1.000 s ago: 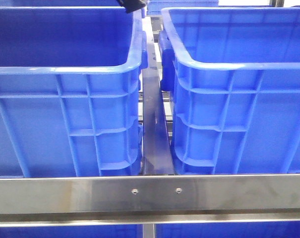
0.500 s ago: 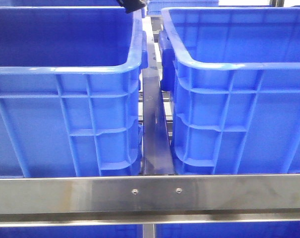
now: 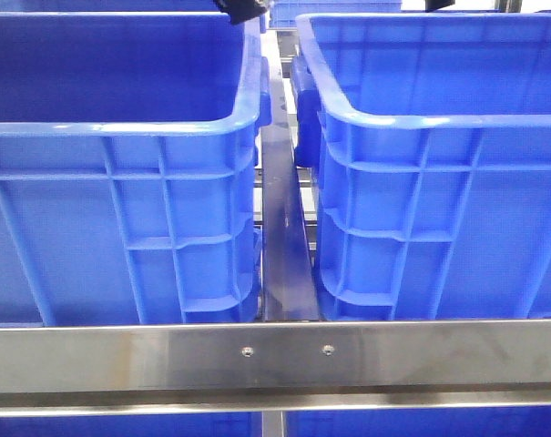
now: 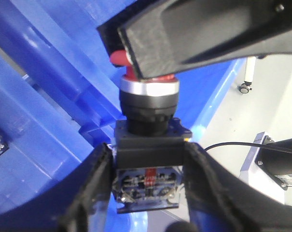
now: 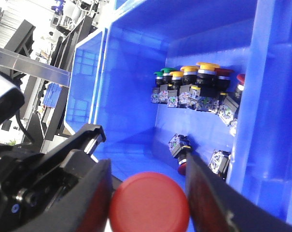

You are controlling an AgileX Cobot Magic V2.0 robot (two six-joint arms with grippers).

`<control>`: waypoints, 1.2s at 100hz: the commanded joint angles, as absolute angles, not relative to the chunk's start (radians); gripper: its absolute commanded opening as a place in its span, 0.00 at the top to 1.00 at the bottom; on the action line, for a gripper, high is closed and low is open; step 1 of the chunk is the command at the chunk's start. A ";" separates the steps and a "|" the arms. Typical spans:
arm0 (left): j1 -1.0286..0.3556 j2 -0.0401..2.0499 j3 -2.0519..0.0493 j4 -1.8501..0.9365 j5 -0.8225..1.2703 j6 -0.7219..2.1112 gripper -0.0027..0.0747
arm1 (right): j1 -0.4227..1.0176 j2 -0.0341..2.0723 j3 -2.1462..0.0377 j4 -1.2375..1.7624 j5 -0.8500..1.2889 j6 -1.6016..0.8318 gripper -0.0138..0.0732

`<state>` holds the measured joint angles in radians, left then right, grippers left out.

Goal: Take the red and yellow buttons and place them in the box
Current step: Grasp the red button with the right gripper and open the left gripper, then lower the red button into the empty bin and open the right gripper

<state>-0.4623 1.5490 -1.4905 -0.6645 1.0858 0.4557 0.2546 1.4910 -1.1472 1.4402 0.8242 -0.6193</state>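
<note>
Gripping red buttons, left hand (image 4: 148, 188) and right hand (image 5: 148, 193).

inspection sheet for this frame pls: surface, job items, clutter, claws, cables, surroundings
Surface: steel frame rail across the front; two blue crates, left crate and right crate, side by side with a gap between.
Job's things: red button in the right claw; another red button in the left claw; a row of yellow, green and red buttons lies inside a crate.
Clutter: nothing seen.
Claws: right claw shut on its button; left claw shut on its button's body.
Cables: black cable on the floor.
Surroundings: caster wheel, grey floor.
</note>
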 commanded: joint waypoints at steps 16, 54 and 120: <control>-0.471 1.506 -1.518 -0.722 1.041 0.460 0.30 | 0.257 1.460 -1.183 1.504 0.869 -0.632 0.62; -0.471 1.506 -1.518 -0.730 1.053 0.460 0.20 | 0.119 1.460 -1.258 1.450 0.866 -0.647 0.62; -0.471 1.506 -1.518 -0.744 1.071 0.460 0.20 | 0.050 1.499 -1.292 1.298 0.314 -1.167 0.62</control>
<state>-0.4623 1.5490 -1.4905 -0.6833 1.0894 0.4562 0.0343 1.5148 -1.2652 1.2628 0.4251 -1.1152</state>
